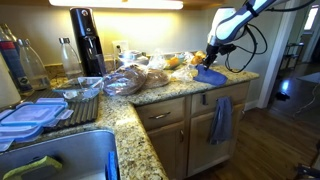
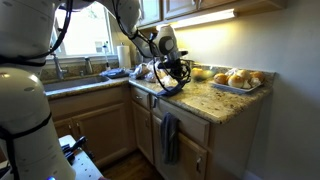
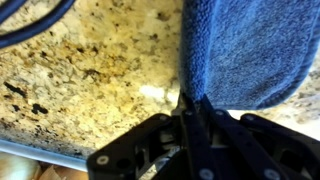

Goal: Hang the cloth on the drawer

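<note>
The bright blue cloth (image 1: 210,74) lies on the granite counter near its edge; it also shows in an exterior view (image 2: 168,88) and fills the upper right of the wrist view (image 3: 245,45). My gripper (image 1: 213,58) (image 2: 176,72) is low over the cloth. In the wrist view its fingers (image 3: 190,105) are shut on the cloth's near edge. The light wooden drawer (image 1: 163,116) with a dark handle sits under the counter, below and beside the gripper. Another drawer front (image 2: 192,131) shows below the counter edge.
A duller grey-blue towel (image 1: 221,120) (image 2: 169,138) hangs on the cabinet front below the gripper. Bags of bread and fruit (image 1: 140,76) crowd the counter; a tray of rolls (image 2: 236,79) stands nearby. A black soda maker (image 1: 87,42), bottles, plastic lids and a sink (image 1: 60,160) are further along.
</note>
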`<control>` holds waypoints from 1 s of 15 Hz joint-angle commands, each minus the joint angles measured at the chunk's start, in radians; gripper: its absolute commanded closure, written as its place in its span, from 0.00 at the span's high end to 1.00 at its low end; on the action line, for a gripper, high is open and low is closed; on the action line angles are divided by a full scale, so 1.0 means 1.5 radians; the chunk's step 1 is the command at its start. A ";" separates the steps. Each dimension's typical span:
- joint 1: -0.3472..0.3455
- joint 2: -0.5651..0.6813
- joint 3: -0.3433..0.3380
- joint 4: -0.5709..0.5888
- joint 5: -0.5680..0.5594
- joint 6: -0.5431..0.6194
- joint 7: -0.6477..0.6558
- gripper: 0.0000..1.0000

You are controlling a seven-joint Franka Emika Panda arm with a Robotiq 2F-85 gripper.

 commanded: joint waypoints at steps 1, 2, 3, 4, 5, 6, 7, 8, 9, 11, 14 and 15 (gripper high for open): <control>0.045 -0.103 -0.022 -0.138 -0.050 0.070 0.110 0.09; 0.056 -0.117 -0.027 -0.158 -0.065 0.082 0.144 0.09; 0.065 -0.132 -0.029 -0.178 -0.078 0.091 0.178 0.09; 0.071 -0.146 -0.031 -0.197 -0.090 0.098 0.207 0.08; 0.077 -0.158 -0.033 -0.213 -0.106 0.103 0.240 0.07; 0.082 -0.167 -0.036 -0.226 -0.125 0.105 0.270 0.08; 0.083 -0.173 -0.038 -0.234 -0.139 0.103 0.298 0.07; 0.065 -0.126 -0.016 -0.174 -0.105 0.080 0.239 0.09; 0.067 -0.134 -0.017 -0.186 -0.116 0.081 0.260 0.09; 0.066 -0.143 -0.017 -0.199 -0.119 0.082 0.269 0.09; 0.065 -0.144 -0.018 -0.200 -0.120 0.082 0.269 0.09; 0.065 -0.145 -0.018 -0.200 -0.120 0.082 0.269 0.09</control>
